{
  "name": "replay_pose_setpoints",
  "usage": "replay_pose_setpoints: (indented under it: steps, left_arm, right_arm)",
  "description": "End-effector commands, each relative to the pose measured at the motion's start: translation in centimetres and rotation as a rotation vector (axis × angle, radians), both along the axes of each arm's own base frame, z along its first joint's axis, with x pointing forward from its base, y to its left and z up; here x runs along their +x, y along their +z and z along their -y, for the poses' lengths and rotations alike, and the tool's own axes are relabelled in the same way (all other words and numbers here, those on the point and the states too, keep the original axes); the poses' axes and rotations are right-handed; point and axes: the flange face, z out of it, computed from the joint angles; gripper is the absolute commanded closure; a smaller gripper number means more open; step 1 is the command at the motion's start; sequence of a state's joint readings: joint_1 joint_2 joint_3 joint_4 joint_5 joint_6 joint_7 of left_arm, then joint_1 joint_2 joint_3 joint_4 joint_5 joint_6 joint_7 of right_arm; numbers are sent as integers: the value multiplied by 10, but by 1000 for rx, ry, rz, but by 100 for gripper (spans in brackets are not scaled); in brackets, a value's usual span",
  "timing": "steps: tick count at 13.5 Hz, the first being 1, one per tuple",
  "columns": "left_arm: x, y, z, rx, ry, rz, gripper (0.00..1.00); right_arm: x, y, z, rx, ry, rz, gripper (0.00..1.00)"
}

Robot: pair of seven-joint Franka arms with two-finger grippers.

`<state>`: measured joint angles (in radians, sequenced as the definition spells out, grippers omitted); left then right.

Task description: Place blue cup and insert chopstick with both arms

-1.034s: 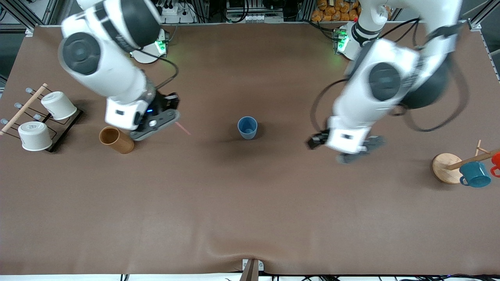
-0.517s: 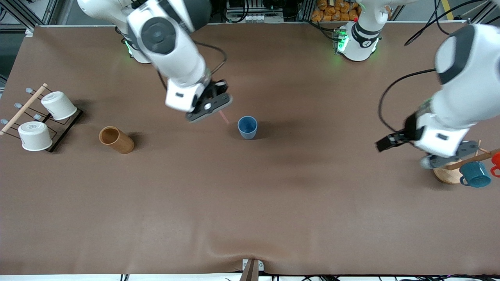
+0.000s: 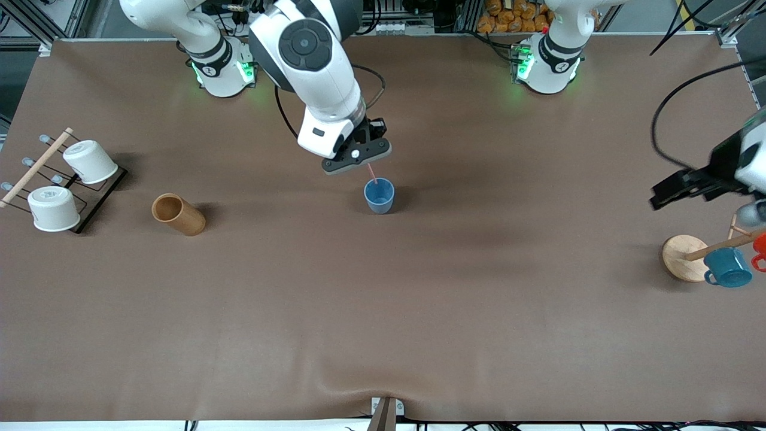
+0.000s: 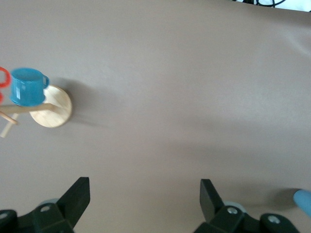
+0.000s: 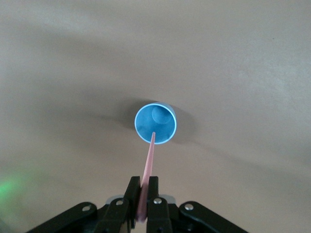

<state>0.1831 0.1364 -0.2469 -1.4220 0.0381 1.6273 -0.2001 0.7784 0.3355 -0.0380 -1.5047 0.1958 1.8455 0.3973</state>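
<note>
The blue cup [image 3: 379, 195] stands upright near the middle of the table. My right gripper [image 3: 358, 159] hangs just above it, on the side toward the robots' bases, shut on the pale-pink chopstick [image 3: 372, 174]. The chopstick slants down, its tip at the cup's rim. In the right wrist view the chopstick [image 5: 149, 160] runs from the shut gripper [image 5: 144, 191] to the cup's opening [image 5: 155, 123]. My left gripper [image 3: 684, 198] is in the air at the left arm's end of the table, over the mug tree. In the left wrist view it [image 4: 144, 199] is open and empty.
A tan wooden cup [image 3: 178, 214] stands upright toward the right arm's end. A rack [image 3: 99, 194] there holds two white cups and a wooden dowel [image 3: 36, 167]. The mug tree carries a teal mug [image 3: 727, 267] and a red mug [image 3: 760, 246].
My right gripper has carried the chopstick from beside the tan cup to over the blue cup. My left arm has swung away from the cup toward the mug tree.
</note>
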Motion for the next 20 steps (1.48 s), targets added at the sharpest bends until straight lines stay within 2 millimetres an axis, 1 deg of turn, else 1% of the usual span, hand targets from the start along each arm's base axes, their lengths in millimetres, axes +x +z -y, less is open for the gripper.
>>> replay_pose_setpoints:
  steps: [1, 3, 5, 6, 7, 9, 11, 13, 15, 16, 17, 19, 20]
  left_arm:
    - [-21, 13, -2, 40, -46, -23, 0]
    - [-29, 22, 0, 41, -49, -21, 0]
    - [-38, 24, 4, 41, -51, -23, 0]
    - [-44, 24, -4, 43, -36, -27, 0]
    - [-48, 23, -2, 36, -36, -28, 0]
    - [-49, 21, -1, 30, -39, -31, 0]
    - [-51, 18, 6, 28, -50, -40, 0]
    - [-54, 14, 12, 28, -62, -49, 0]
    - [-52, 13, 14, 20, -64, -48, 0]
    - [-51, 12, 16, 5, -65, -48, 0]
    - [-50, 11, 16, 1, -65, -50, 0]
    - [-49, 9, 16, 1, -65, -52, 0]
    - [-49, 8, 16, 1, -65, -52, 0]
  right_arm:
    - [1, -10, -6, -2, -31, 0, 100]
    - [2, -18, -8, -12, -31, -4, 100]
    - [4, -33, -10, -26, -31, -15, 100]
    - [5, -38, -11, -32, -31, -17, 100]
    - [6, -47, -13, -35, -31, -20, 100]
    - [10, -64, -17, -40, -38, -20, 100]
    - [10, -76, -20, -50, -39, -27, 100]
    - [12, -88, -23, -49, -40, -22, 86]
    - [14, -91, -23, -51, -41, -18, 66]
    - [14, -89, -23, -52, -39, -15, 28]
    - [17, -87, -20, -55, -41, -6, 0]
    - [20, -72, -14, -47, -47, 4, 0]
    - [22, -57, -7, -41, -57, 11, 0]
